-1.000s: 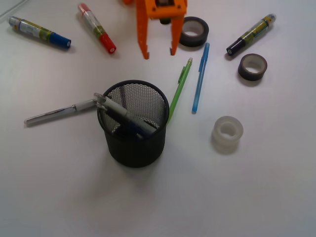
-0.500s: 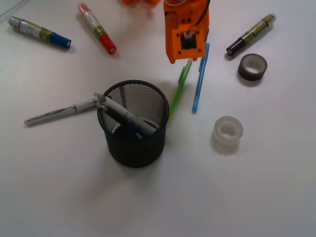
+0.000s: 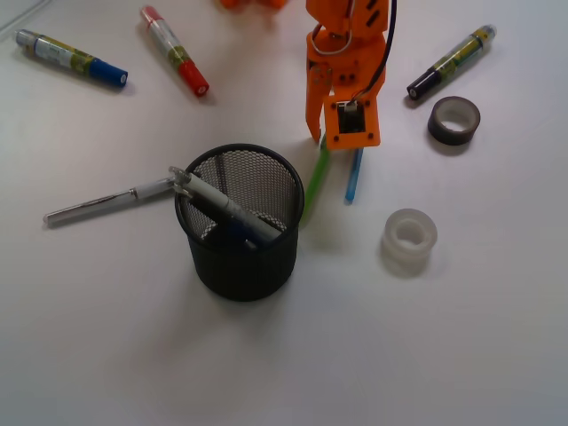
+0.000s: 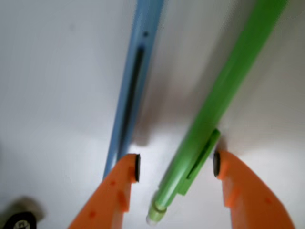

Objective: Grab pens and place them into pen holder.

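Beside the black wire-mesh pen holder [image 3: 241,222], the orange claw [image 4: 175,167] has dropped from its earlier height, fingers spread and released, straddling the slim lime green pen [image 4: 217,107] on the white surface [image 3: 461,337], ready to close.

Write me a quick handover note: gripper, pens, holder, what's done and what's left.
Gripper: open, down at the table, straddling the clip end of the lime green stick pen, not closed yet.
Light blue stick pen: lies just outside one fingertip.
Black wire-mesh pen holder: two pens in.
Silver-white pen: on the table beside the holder.
Left: green, light blue, silver-white.
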